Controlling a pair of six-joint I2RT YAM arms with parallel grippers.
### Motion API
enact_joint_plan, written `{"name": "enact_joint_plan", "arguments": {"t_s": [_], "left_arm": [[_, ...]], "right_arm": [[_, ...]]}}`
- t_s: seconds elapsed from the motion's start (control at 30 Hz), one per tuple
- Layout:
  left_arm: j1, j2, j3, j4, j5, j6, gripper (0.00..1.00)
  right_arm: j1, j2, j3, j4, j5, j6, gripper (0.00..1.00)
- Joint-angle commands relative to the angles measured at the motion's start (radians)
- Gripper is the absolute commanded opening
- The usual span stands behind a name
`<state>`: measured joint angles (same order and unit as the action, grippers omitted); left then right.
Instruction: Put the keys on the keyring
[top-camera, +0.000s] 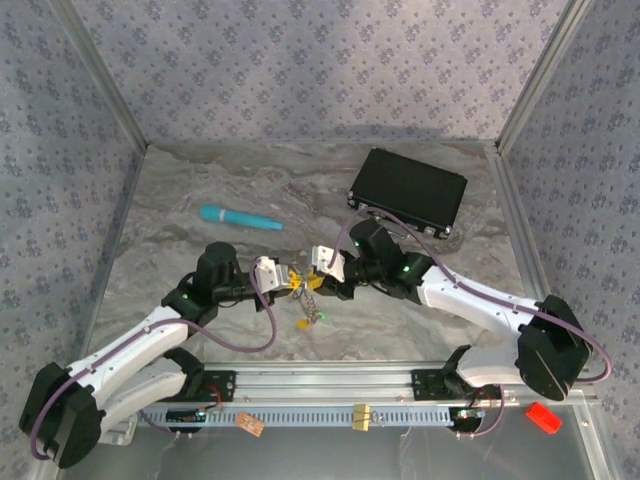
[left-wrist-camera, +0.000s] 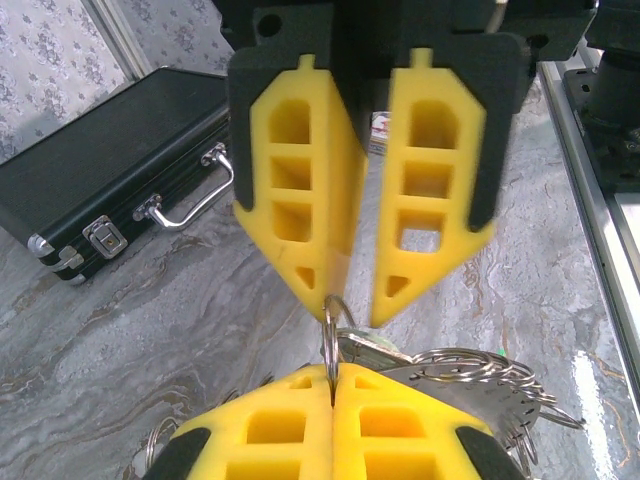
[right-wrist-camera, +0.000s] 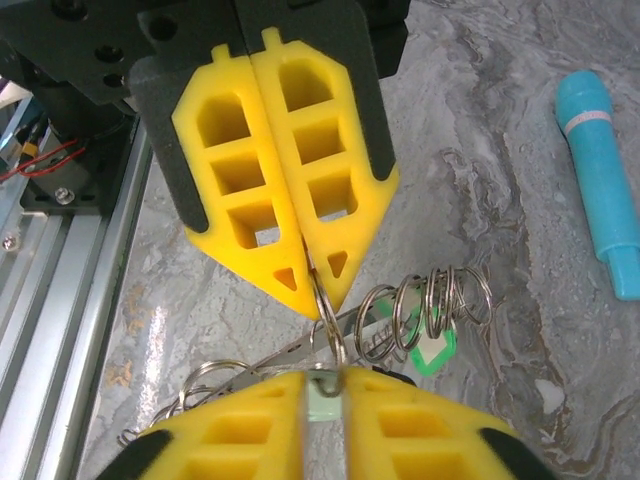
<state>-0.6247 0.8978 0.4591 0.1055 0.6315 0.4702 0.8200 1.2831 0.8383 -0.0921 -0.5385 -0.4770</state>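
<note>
My two grippers meet tip to tip above the middle of the marble table. The left gripper (top-camera: 285, 280) (left-wrist-camera: 331, 372) is shut on a small split ring (left-wrist-camera: 336, 318) (right-wrist-camera: 330, 320) that stands edge-on. The right gripper (top-camera: 318, 272) (right-wrist-camera: 325, 378) is closing on a pale teal key head (right-wrist-camera: 326, 402), and that small ring passes through it. The silvery toothed keyring (left-wrist-camera: 490, 385) lies just beside and below the tips, with several wire rings (right-wrist-camera: 440, 295) strung on it. A green key head (right-wrist-camera: 432, 352) (top-camera: 318, 316) and a yellow one (top-camera: 300, 323) hang underneath.
A black case (top-camera: 408, 190) (left-wrist-camera: 100, 170) lies at the back right, close behind the right arm. A teal pen-like stick (top-camera: 240, 217) (right-wrist-camera: 600, 170) lies at the back left. The aluminium rail (top-camera: 330, 380) (right-wrist-camera: 60, 300) runs along the near edge.
</note>
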Motion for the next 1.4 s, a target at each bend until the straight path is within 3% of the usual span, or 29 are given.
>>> {"name": "enact_joint_plan", "arguments": {"t_s": [0.0,0.07,0.43,0.47,0.53,0.7,1.27,1.37], "left_arm": [[-0.005,-0.014,0.001,0.033,0.021,0.006,0.00],[-0.004,-0.017,0.000,0.031,0.020,0.008,0.00],[-0.005,-0.023,-0.006,0.062,0.064,0.007,0.00],[-0.005,-0.023,-0.005,0.062,0.059,0.010,0.00],[-0.005,-0.023,-0.007,0.062,0.055,0.010,0.00],[-0.006,-0.022,-0.013,0.065,0.054,0.005,0.00],[-0.004,-0.031,-0.018,0.072,0.055,-0.001,0.00],[-0.004,-0.034,-0.018,0.071,0.053,0.001,0.00]], "right_arm": [[-0.004,-0.007,0.019,0.008,-0.014,0.011,0.08],[-0.008,-0.004,0.015,0.008,-0.015,0.015,0.01],[-0.012,0.047,0.037,-0.047,-0.018,0.040,0.00],[-0.010,0.040,0.036,-0.042,-0.021,0.039,0.03],[-0.010,0.021,0.031,-0.024,-0.021,0.041,0.24],[-0.003,-0.014,-0.002,0.042,-0.038,0.040,0.30],[0.019,0.053,0.027,0.072,-0.014,0.028,0.20],[0.019,0.056,0.031,0.059,-0.005,0.018,0.09]]}}
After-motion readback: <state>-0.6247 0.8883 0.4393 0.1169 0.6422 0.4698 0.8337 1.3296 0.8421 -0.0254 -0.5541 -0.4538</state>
